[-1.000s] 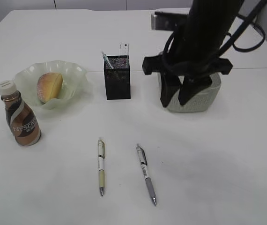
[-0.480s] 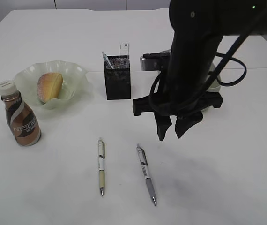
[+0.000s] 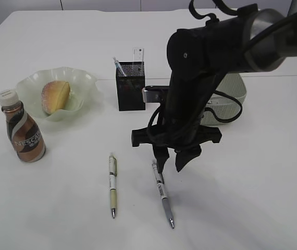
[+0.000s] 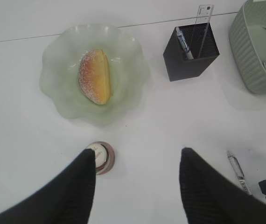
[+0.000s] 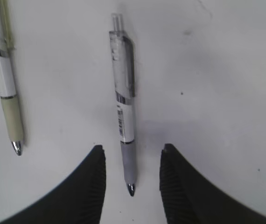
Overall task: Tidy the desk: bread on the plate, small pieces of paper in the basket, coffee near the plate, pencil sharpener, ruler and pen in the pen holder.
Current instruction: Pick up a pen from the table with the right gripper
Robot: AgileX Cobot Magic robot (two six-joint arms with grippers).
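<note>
Coffee bottle (image 3: pixel 24 134) stands on the desk (image 3: pixel 242 198) just beside the plate (image 3: pixel 86 86); the bread (image 3: pixel 55 96) lies in that plate. No action looks needed there. The left gripper (image 4: pixel 137 179) hangs high above the bottle with its fingers apart and nothing between them.

Two pens lie loose on the desk: a cream pen (image 3: pixel 112 184) and, to its right, a grey pen (image 3: pixel 162 194). The pen holder (image 3: pixel 131 86) already contains a ruler (image 3: pixel 137 55) and another pen.

Step in hand: pick up the grey pen. The right gripper (image 5: pixel 132 170) is poised over it, fingers apart and empty, straddling the middle of the barrel. Lower straight down until the fingertips almost meet the desk, keeping the barrel centred. Close across the barrel, not along it. A grip nearer the tip may let the pen tilt.

The basket (image 3: pixel 226 101) stands at far right, behind the arm.
</note>
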